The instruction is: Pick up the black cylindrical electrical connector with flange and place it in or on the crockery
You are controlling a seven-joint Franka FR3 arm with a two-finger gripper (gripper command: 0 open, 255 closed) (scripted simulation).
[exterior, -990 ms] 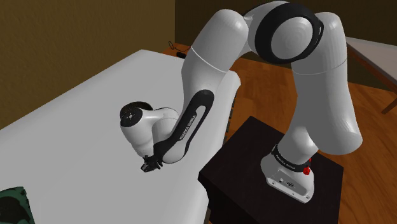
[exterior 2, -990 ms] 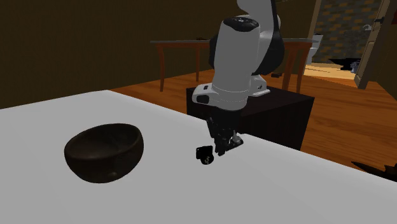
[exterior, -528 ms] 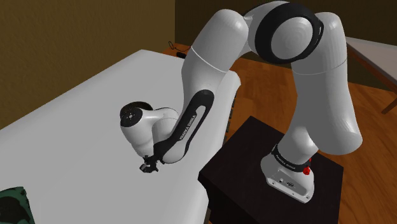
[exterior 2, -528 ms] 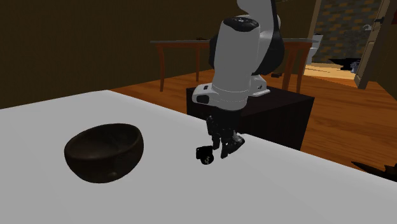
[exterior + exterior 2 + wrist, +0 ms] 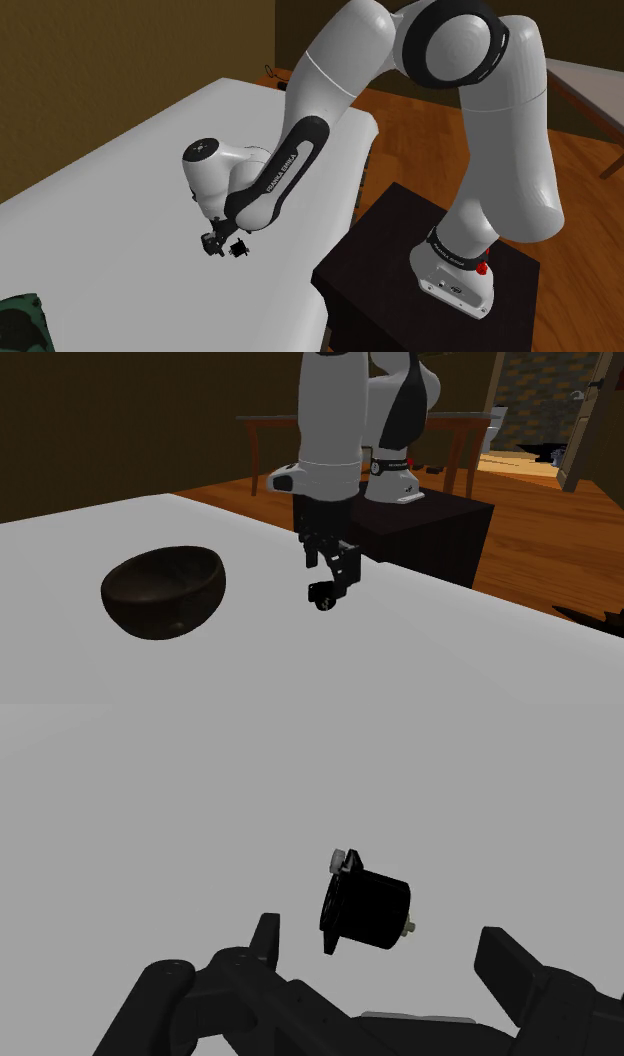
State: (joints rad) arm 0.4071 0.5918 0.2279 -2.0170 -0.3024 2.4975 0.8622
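White arm bent down over the white table (image 5: pixel 120 170), black gripper (image 5: pixel 212 245) low above the surface. Fingers (image 5: pixel 265 939) stand apart, clamped on nothing. Black cylindrical connector (image 5: pixel 365 907) lies on its side on the table, seen between the open fingers and not touched by either; flange at one end with a small white bit, small pin at the other. In the shoulder view the connector (image 5: pixel 238 249) sits just right of the gripper, well in from the table's right edge. In the second exterior view the gripper (image 5: pixel 335 582) hangs right over the connector (image 5: pixel 322 596); dark bowl (image 5: pixel 165 590) sits upright, well apart to that view's left. Dark stand (image 5: pixel 385 235) on wooden floor (image 5: pixel 590 210).
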